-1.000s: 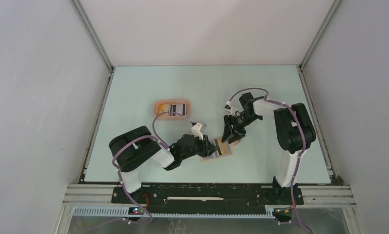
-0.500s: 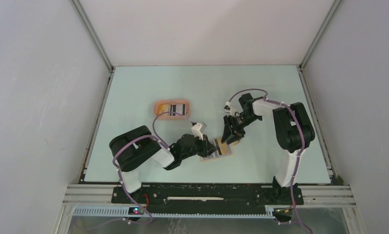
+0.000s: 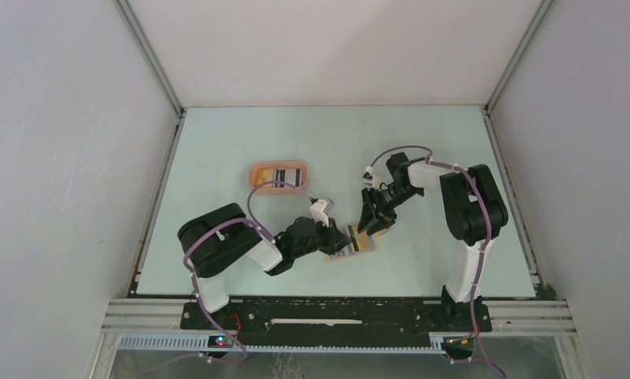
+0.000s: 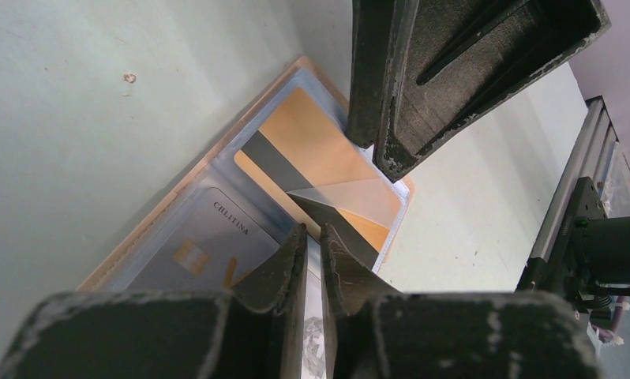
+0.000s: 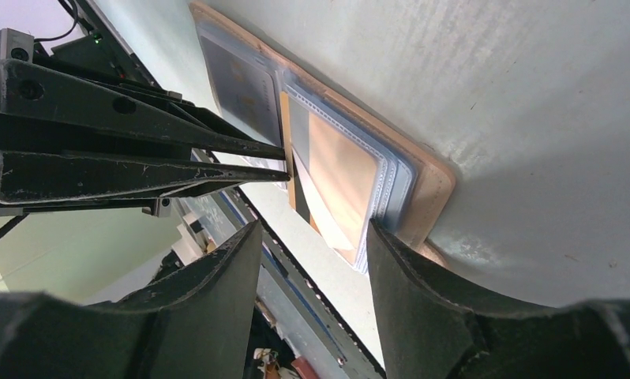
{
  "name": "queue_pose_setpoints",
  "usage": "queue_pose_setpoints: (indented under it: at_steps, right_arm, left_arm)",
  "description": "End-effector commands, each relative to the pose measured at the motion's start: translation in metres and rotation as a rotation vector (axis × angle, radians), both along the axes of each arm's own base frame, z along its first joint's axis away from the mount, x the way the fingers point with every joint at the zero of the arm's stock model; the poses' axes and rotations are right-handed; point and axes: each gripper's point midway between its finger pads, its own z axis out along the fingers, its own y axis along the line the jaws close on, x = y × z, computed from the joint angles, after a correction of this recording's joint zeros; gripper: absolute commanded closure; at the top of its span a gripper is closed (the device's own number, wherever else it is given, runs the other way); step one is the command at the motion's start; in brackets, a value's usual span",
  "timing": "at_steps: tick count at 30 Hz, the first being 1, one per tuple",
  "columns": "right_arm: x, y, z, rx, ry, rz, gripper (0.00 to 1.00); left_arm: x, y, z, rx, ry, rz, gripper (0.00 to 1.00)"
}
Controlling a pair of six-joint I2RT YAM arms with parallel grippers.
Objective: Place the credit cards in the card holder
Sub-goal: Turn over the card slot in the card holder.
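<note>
The tan card holder lies open on the table, clear sleeves up. A grey card sits in one sleeve and a yellow-orange card with a dark stripe in the other. My left gripper hovers low over the holder's fold, jaws almost together with a thin white patterned card beneath them. My right gripper stands open at the holder's far edge. One of its fingers touches a lifted clear flap over the orange card.
A peach-orange oval tray with more cards stands behind and left of the holder. Both arms meet over the holder, leaving little room between them. Grey walls enclose the table on three sides.
The left jaws have drawn closer together at the edge of the yellow-orange card. The right arm's elbow has shifted slightly left; the holder and tray have not moved.
</note>
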Motion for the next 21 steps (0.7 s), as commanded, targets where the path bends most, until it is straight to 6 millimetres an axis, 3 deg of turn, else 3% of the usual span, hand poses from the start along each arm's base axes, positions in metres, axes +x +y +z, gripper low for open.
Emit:
queue_pose_setpoints:
  at_steps: [1,21]
  right_arm:
    - [-0.003,0.000,-0.010,-0.026,0.004,0.017,0.39]
    - [-0.012,0.023,0.019,0.194,0.078,0.035,0.41]
  left_arm:
    - [0.007,-0.013,0.012,-0.043,-0.013,-0.013,0.85]
    - [0.005,-0.013,0.016,-0.075,-0.013,-0.025,0.83]
